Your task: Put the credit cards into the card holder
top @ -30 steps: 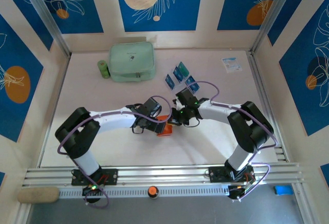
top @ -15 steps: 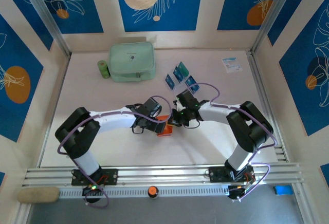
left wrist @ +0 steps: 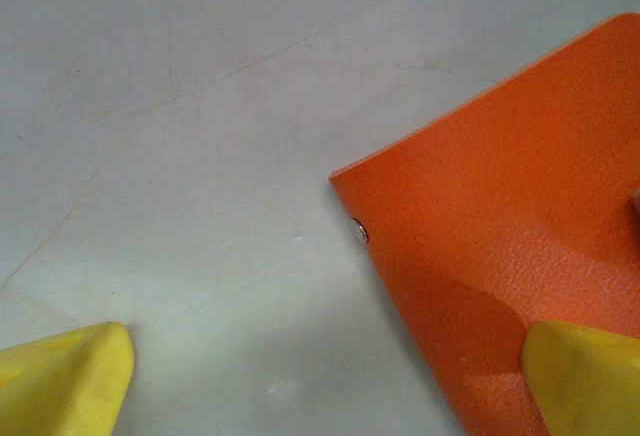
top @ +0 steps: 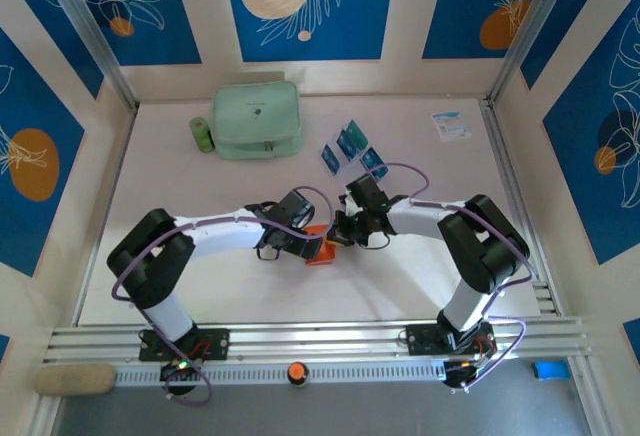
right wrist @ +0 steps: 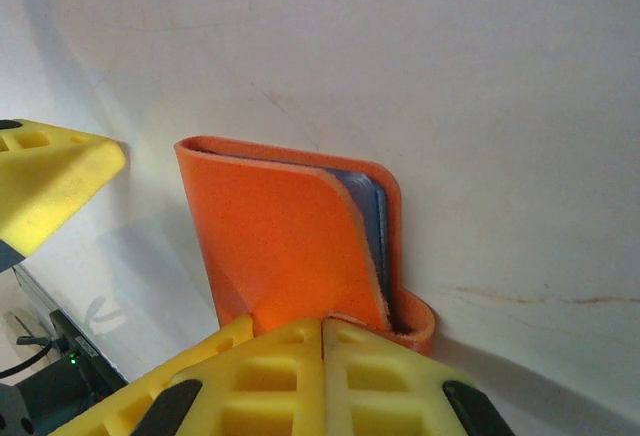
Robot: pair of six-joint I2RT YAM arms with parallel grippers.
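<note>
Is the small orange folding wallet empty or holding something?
Not empty: thin teal-blue cards sit between the flaps of the soft orange folding wallet.

The left gripper [left wrist: 322,386] is spread wide, its two yellow fingertips [left wrist: 62,376] showing at the lower corners. The orange card holder [left wrist: 500,256] is held in the right gripper over the pale, faintly scratched worktop [left wrist: 180,106]. A small silver snap button [left wrist: 360,231] sits on its edge just below the near corner. One fingertip is over bare worktop, apart from the card holder. The other overlaps the orange leather, and contact there cannot be told.
</note>
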